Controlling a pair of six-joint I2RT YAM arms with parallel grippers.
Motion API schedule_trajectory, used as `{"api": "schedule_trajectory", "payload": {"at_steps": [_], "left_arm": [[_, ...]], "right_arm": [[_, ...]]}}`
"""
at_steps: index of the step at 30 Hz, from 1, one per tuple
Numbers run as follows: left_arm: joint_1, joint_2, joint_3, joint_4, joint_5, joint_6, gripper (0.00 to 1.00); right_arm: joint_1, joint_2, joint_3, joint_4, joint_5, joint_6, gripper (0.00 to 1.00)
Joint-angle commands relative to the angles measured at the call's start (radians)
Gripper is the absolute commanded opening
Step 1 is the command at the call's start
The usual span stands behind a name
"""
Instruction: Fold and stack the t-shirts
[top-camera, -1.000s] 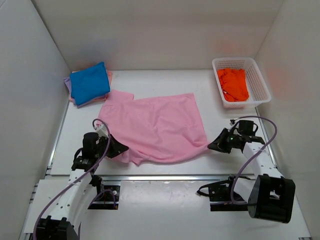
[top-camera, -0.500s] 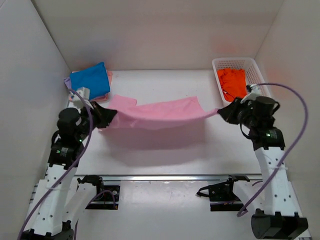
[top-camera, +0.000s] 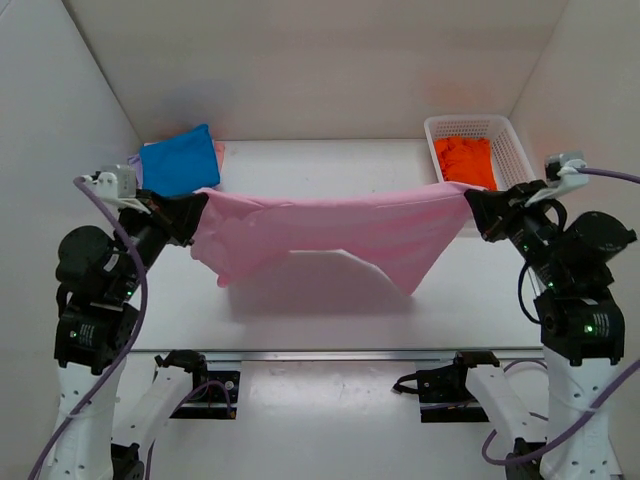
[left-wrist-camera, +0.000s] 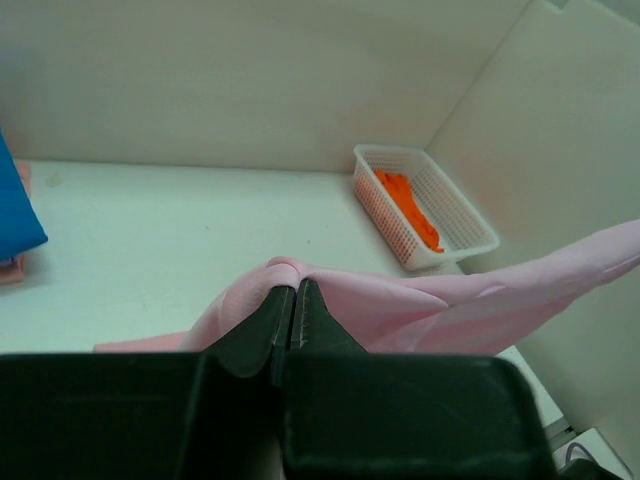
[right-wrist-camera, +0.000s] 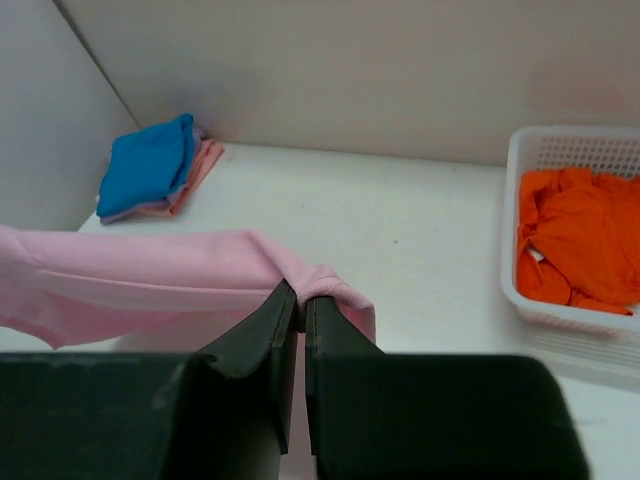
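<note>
- Up in the air over the table (top-camera: 320, 165), the pink shirt (top-camera: 330, 232) hangs stretched between both arms. It's well clear of the surface, and the bottom edge sags unevenly.
- The left gripper (top-camera: 193, 216) is clamped tight on one end and the right gripper (top-camera: 474, 209) on the other. In the wrist views each one pinches only a small fold of cloth.
- Risk imo: a bite that thin could slip if the arms pull further apart, and one end would drop in a heap.
- The hang looks lopsided, so laying it down like this could leave creases or a skewed fold.
- The right end is near the basket (top-camera: 518, 160) holding the orange shirt (top-camera: 465, 165), so a swing could snag it.
- The blue shirt (top-camera: 178, 165) lies folded on top of others at the back left.
- No brands, labels or readable writing anywhere.
</note>
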Motion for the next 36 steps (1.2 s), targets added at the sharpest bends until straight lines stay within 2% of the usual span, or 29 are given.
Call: {"api": "schedule_trajectory", "payload": {"at_steps": [1, 5, 8, 11, 14, 16, 17, 19, 20, 22, 26, 28, 31, 33, 36], "left_arm": [[0.005, 0.032, -0.094, 0.003, -0.006, 0.023, 0.0], [0.023, 0.108, -0.276, 0.107, 0.046, 0.04, 0.0], [0.037, 0.191, -0.376, 0.231, 0.048, 0.041, 0.0], [0.052, 0.328, -0.381, 0.317, 0.036, 0.067, 0.0], [0.077, 0.499, -0.266, 0.368, 0.031, 0.084, 0.0], [0.096, 0.626, -0.089, 0.365, 0.043, 0.092, 0.0], [0.097, 0.647, -0.038, 0.353, 0.043, 0.098, 0.0], [0.106, 0.732, 0.156, 0.327, 0.037, 0.106, 0.0], [0.109, 0.746, 0.197, 0.309, 0.039, 0.109, 0.0], [0.11, 0.777, 0.306, 0.315, 0.031, 0.107, 0.0], [0.11, 0.788, 0.358, 0.315, 0.046, 0.098, 0.0], [0.112, 0.77, 0.328, 0.309, 0.053, 0.103, 0.0], [0.116, 0.704, 0.221, 0.336, 0.072, 0.091, 0.0], [0.104, 0.646, 0.132, 0.347, 0.073, 0.089, 0.0], [0.087, 0.522, -0.074, 0.352, 0.077, 0.097, 0.0]], "right_arm": [[-0.009, 0.091, -0.053, 0.015, -0.009, -0.035, 0.0], [-0.06, 0.205, -0.197, 0.144, -0.109, -0.011, 0.0], [-0.005, 0.323, -0.246, 0.225, -0.042, -0.009, 0.0], [0.023, 0.467, -0.229, 0.303, -0.04, -0.008, 0.01], [0.022, 0.609, -0.142, 0.368, -0.038, -0.017, 0.0], [0.023, 0.691, 0.015, 0.348, -0.02, -0.046, 0.0], [0.028, 0.729, 0.066, 0.315, -0.002, -0.066, 0.0], [0.026, 0.778, 0.259, 0.276, 0.027, -0.087, 0.0], [0.019, 0.809, 0.301, 0.262, 0.032, -0.096, 0.0], [-0.001, 0.858, 0.492, 0.192, 0.012, -0.089, 0.0], [-0.024, 0.946, 0.689, 0.121, -0.015, -0.067, 0.0], [-0.058, 0.957, 0.685, 0.11, -0.043, -0.061, 0.0], [-0.079, 0.914, 0.587, 0.109, -0.058, -0.066, 0.0], [-0.081, 0.824, 0.469, 0.126, -0.046, -0.076, 0.0], [-0.092, 0.68, 0.106, 0.184, -0.045, -0.063, 0.0]]}}
